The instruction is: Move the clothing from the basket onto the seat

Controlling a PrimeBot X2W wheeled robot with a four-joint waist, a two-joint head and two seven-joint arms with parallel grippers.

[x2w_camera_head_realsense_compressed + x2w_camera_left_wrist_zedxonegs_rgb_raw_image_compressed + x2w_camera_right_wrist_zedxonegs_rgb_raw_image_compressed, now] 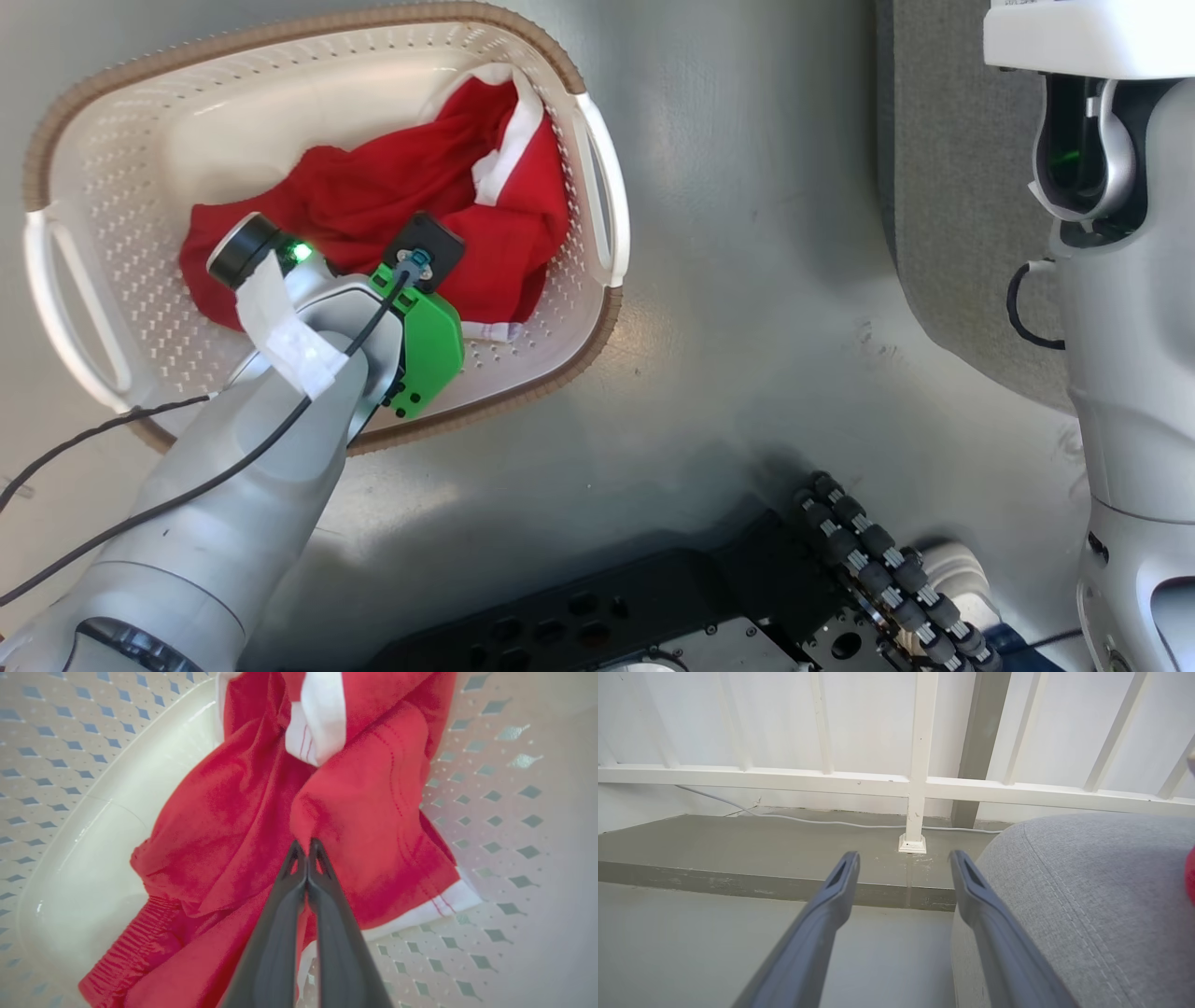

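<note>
The clothing (373, 196) is a crumpled heap of red fabric with white trim, lying in the cream perforated basket (280, 37) on the grey floor. My left arm reaches down into the basket, its wrist covering the fingers in the head view. In the left wrist view my left gripper (306, 844) is shut, its tips pinching a fold of the red clothing (364, 812) above the basket's floor (70, 868). My right gripper (903, 863) is open and holds nothing, held out level just left of the grey seat (1087, 896). The seat's edge (962, 187) lies right of the basket.
My pale right arm (1120, 373) stands along the right edge of the head view. My dark base (653, 607) is at the bottom. Beyond the right gripper are a low step (738, 877), a white railing (915, 784) and a cable (831, 822). A red patch (1191, 877) lies on the seat.
</note>
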